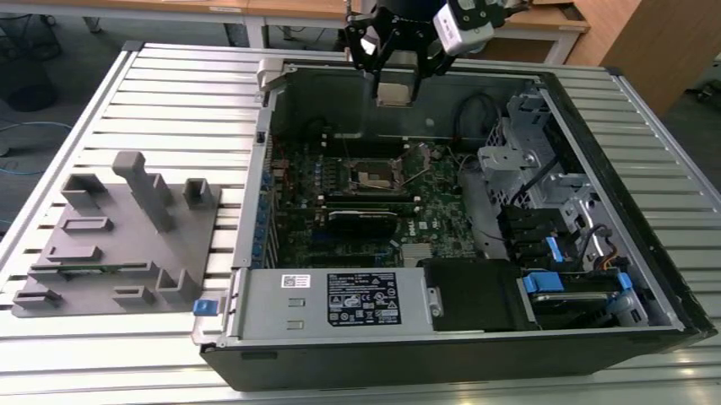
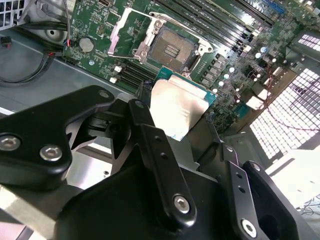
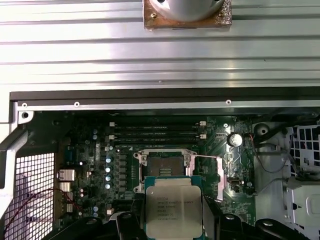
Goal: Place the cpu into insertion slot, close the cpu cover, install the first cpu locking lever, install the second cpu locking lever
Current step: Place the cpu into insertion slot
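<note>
My gripper [image 1: 393,84] hangs over the open computer case, above the back of the green motherboard [image 1: 440,211]. It is shut on the cpu [image 3: 173,210], a silver-topped square chip on a teal base, pinched by its edges between the black fingers [image 3: 131,226]. In the second wrist view the cpu [image 2: 176,105] is held at the gripper [image 2: 177,120]. The insertion slot [image 3: 164,162] lies open and dark just beyond the chip, also seen as the slot [image 2: 172,47] and the slot [image 1: 377,173]. The cpu cover [image 2: 127,30] stands swung up beside the slot. A thin locking lever [image 3: 206,157] sticks out sideways.
Long memory slots [image 3: 157,132] run beside the socket. The case holds a power supply [image 1: 338,299], a drive cage [image 1: 529,160] and black cables [image 2: 35,65]. A grey fixture block [image 1: 113,245] sits on the slatted aluminium table [image 1: 181,84] at the exterior view's left.
</note>
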